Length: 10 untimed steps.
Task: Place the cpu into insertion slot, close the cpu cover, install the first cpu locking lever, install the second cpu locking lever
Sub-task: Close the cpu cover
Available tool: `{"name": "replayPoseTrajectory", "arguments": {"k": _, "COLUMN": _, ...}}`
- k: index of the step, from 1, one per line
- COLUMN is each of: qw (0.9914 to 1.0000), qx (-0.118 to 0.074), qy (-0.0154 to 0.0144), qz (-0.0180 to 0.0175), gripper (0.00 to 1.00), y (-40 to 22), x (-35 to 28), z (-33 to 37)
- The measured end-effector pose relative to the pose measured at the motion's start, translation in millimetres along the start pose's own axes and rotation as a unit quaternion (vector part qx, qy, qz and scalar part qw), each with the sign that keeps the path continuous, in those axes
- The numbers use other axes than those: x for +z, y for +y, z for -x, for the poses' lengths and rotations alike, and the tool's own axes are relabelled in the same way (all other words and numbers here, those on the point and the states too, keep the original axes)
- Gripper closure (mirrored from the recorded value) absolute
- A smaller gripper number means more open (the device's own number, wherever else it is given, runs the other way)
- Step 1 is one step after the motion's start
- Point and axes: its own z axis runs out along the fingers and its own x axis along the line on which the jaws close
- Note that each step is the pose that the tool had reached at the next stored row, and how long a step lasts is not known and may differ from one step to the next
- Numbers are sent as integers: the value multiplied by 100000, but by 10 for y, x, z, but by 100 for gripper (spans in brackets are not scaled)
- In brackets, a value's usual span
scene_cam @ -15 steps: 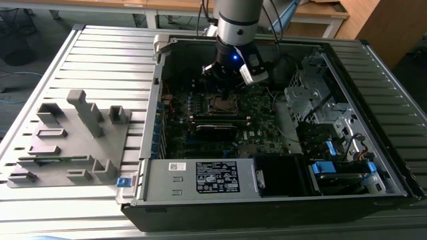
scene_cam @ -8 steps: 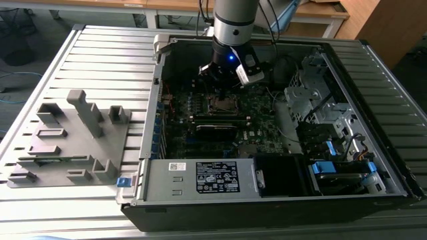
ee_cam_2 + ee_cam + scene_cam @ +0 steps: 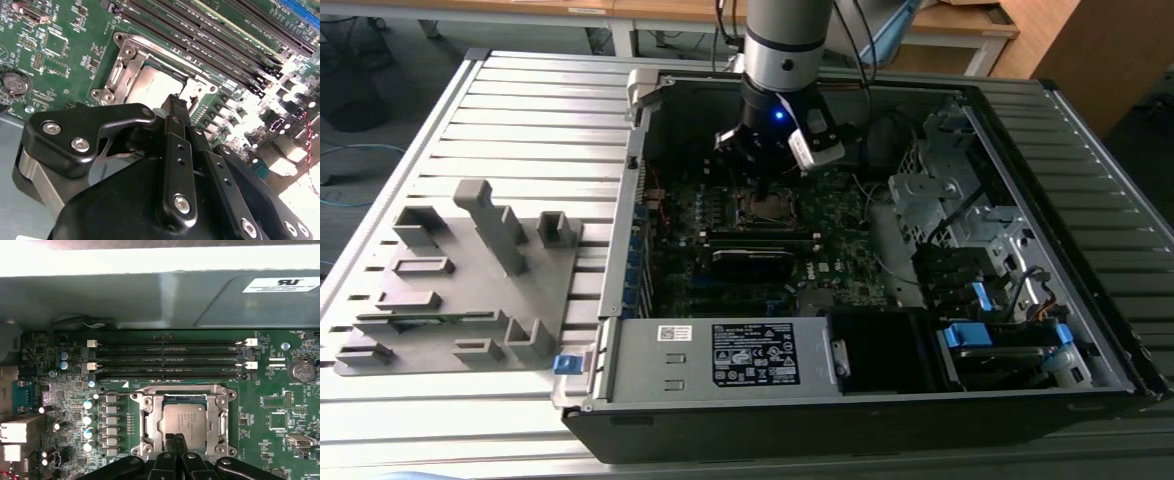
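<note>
Closest to the lens in the second wrist view, the black metal hand point(image 3: 176, 100) has its two fingers drawn together with nothing between them. Their narrow tip hangs over one edge of the dull silver-grey square cpu point(image 3: 152, 87); whether it touches the chip cannot be told.

In the first wrist view the cpu point(image 3: 185, 422) lies flat inside the insertion slot point(image 3: 146, 401), a square socket with a shiny metal rim on the dark green motherboard point(image 3: 280, 415). The cpu cover point(image 3: 185, 399), a thin silver frame plate, appears to lie flat around the chip, whose top shows through the square cut-out.

Room around the socket is tight. Long black memory slots point(image 3: 165, 360) run just beside one edge. A row of small silver-topped capacitors point(image 3: 89, 425) stands near another. Beyond the memory slots rises a grey metal wall point(image 3: 125, 300).

In the exterior view the silver arm point(image 3: 787, 40) comes straight down into the open black computer case point(image 3: 620, 230). The hand point(image 3: 765, 185) hangs right over the socket, with free space above the board. A grey box with a white label point(image 3: 720, 355) fills the case's near end. The case rests on a slatted grey metal table point(image 3: 520, 110). A grey moulded fixture block point(image 3: 467, 280) lies well apart, towards the exterior view's left.
</note>
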Motion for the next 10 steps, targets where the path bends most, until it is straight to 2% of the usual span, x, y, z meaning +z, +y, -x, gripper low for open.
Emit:
{"name": "replayPoseTrajectory", "arguments": {"k": 4, "qw": 100000, "qx": -1, "qy": -300, "qz": 7, "gripper": 89, "y": -1, "x": 25, "z": -59}}
{"name": "replayPoseTrajectory", "arguments": {"k": 5, "qw": 99999, "qx": -1, "qy": -421, "qz": 8, "gripper": 89, "y": -2, "x": 52, "z": -71}}
{"name": "replayPoseTrajectory", "arguments": {"k": 10, "qw": 99998, "qx": 0, "qy": -574, "qz": 22, "gripper": 89, "y": -3, "x": 94, "z": -128}}
